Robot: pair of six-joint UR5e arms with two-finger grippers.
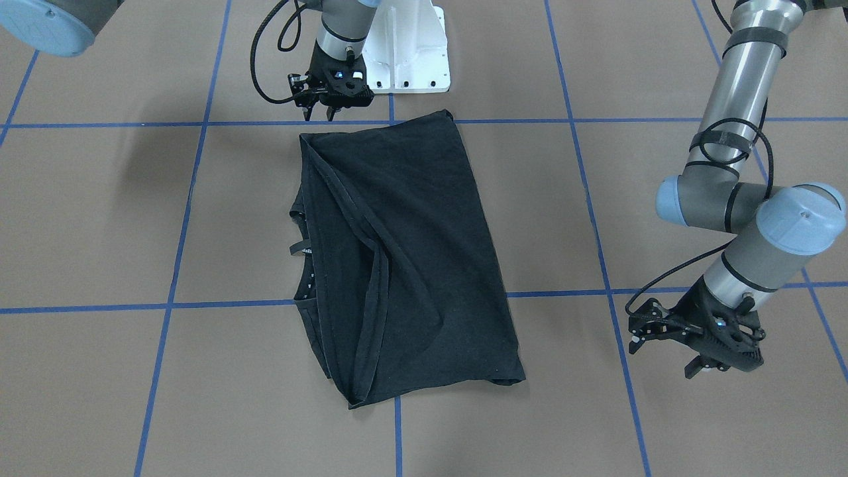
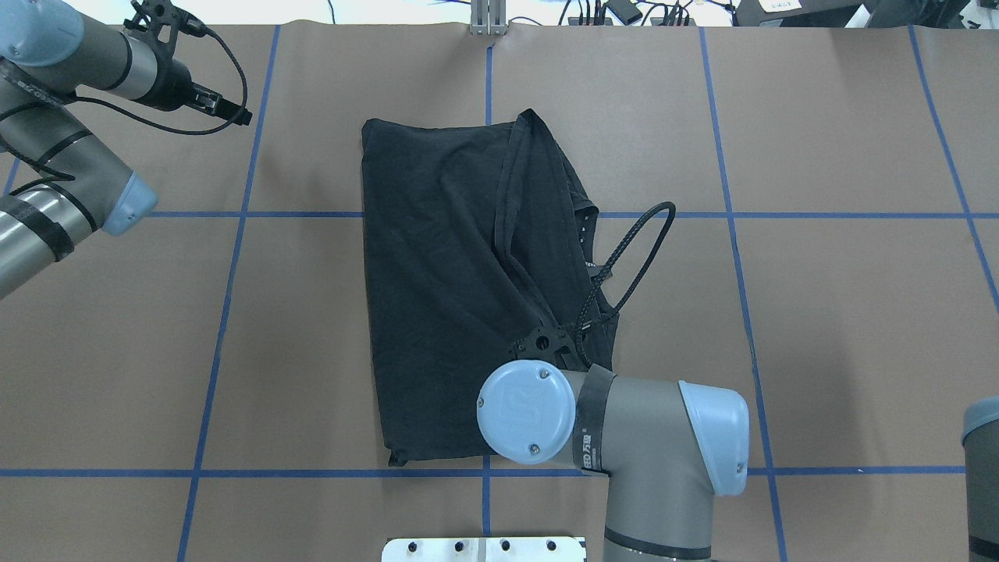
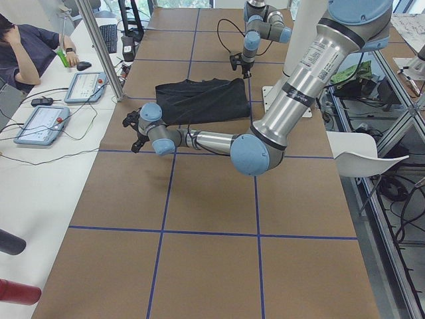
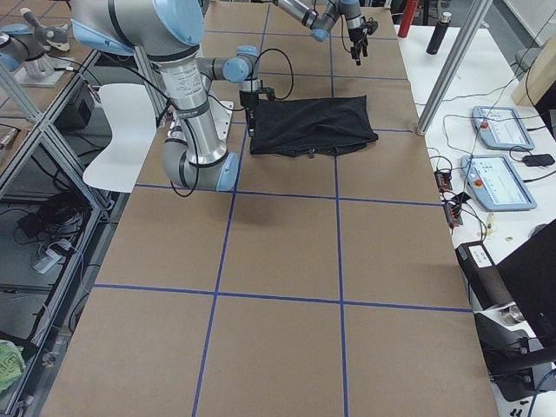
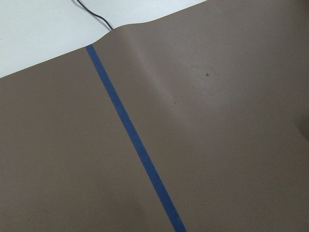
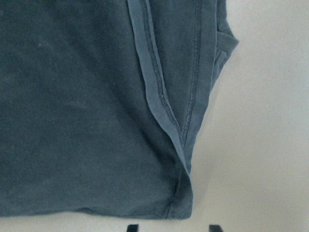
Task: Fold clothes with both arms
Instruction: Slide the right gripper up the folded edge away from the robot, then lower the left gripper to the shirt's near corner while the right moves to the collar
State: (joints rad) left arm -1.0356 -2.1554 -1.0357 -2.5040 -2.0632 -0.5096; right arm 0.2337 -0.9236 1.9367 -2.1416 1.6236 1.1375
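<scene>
- Shows a brown table (image 1: 99,218) crossed by blue tape lines, spread beneath the right gripper (image 1: 320,114) and the left gripper (image 1: 694,366).
- Shows a left arm (image 1: 742,99) and a right arm (image 2: 655,437), silver-grey with light blue caps.
- Finds a black T-shirt (image 1: 411,258) folded lengthwise and lying flat, one corner just ahead of the right gripper, well apart from the left gripper.
- Finds the right gripper pointing down, about half open, holding nothing.
- Finds the left gripper wide open.

Brown matte table covering (image 1: 99,218), gridded with blue tape lines (image 1: 175,265). White side bench (image 3: 33,193) along far edge carries two blue-framed control tablets (image 3: 85,86).
</scene>
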